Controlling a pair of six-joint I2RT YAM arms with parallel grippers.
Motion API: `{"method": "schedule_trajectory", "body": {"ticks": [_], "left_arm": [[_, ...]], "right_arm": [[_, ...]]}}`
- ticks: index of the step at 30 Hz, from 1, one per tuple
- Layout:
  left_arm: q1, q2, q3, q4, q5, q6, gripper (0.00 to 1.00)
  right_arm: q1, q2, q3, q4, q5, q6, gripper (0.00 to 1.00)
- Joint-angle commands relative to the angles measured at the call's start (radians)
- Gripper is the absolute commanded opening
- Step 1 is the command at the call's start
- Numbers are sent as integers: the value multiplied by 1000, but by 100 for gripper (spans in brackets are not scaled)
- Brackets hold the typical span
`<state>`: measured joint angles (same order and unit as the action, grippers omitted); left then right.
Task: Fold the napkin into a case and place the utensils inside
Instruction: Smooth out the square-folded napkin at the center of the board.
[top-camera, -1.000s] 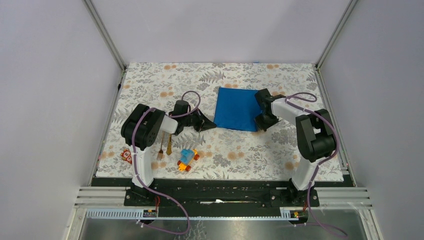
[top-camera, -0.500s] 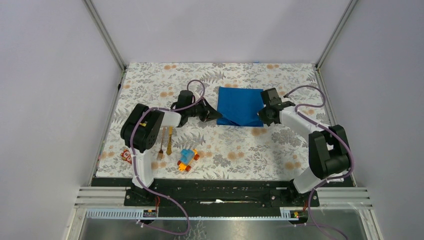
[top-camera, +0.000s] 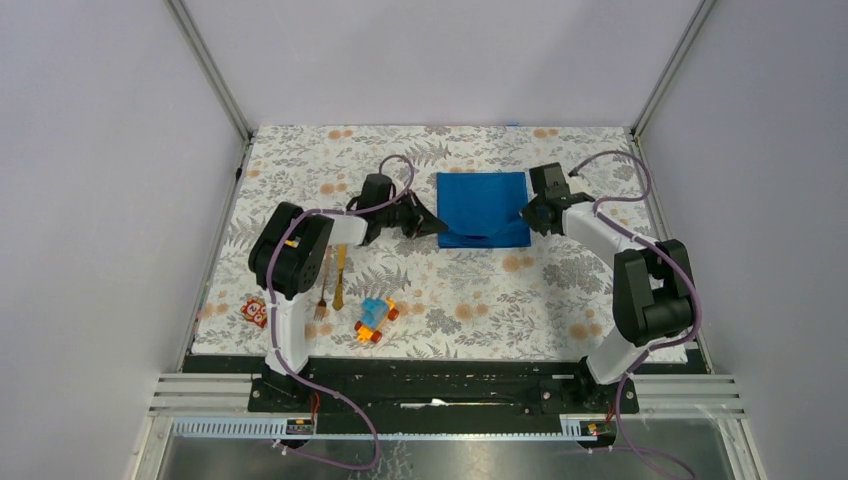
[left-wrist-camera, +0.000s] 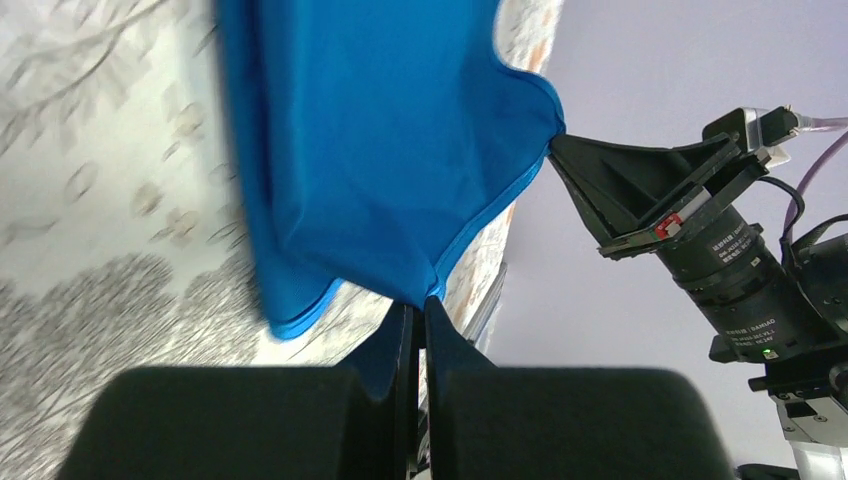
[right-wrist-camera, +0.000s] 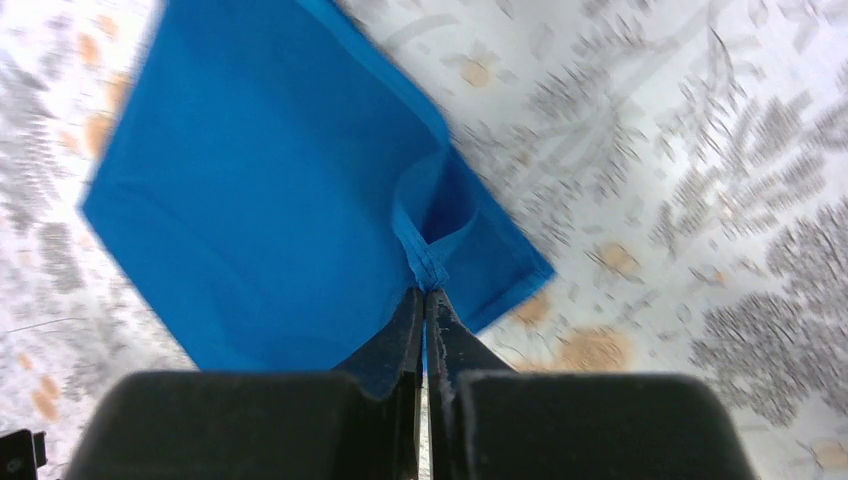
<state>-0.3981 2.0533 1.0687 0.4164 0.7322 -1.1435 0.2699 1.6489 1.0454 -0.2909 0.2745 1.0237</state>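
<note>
Pinching napkin (top-camera: 484, 200) corners: left tool (left-wrist-camera: 420, 308) clamped on near-left corner, right tool (right-wrist-camera: 425, 294) clamped on near-right corner.

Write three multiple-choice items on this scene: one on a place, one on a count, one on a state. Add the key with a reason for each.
1. Where do the fork and knife lie?
A) at the far right edge
B) just left of the toy car
C) against the back wall
2. How many grippers pinch the napkin?
A) none
B) one
C) two
3. The napkin's near edge is:
A) lying flat
B) lifted, sagging between two grips
C) rolled tight
Key: 1 B, the top view shows them beside the car. 2 C, the left gripper and right gripper are each shut on a blue corner. 3 B, the left wrist view shows the cloth hanging between both.
</note>
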Motion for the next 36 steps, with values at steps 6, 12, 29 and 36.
{"method": "schedule_trajectory", "body": {"ticks": [6, 12, 29, 36], "left_arm": [[24, 27, 267, -61, 20, 48, 0], [22, 22, 262, -73, 11, 71, 0], [-7, 21, 23, 33, 14, 59, 0], [-7, -14, 34, 7, 14, 69, 0]], "right_arm": [[-61, 57, 180, 156, -80, -174, 0], [-69, 59, 192, 194, -124, -215, 0], [-90, 34, -20, 254, -179, -201, 0], [-94, 1, -25, 233, -208, -209, 0]]}}
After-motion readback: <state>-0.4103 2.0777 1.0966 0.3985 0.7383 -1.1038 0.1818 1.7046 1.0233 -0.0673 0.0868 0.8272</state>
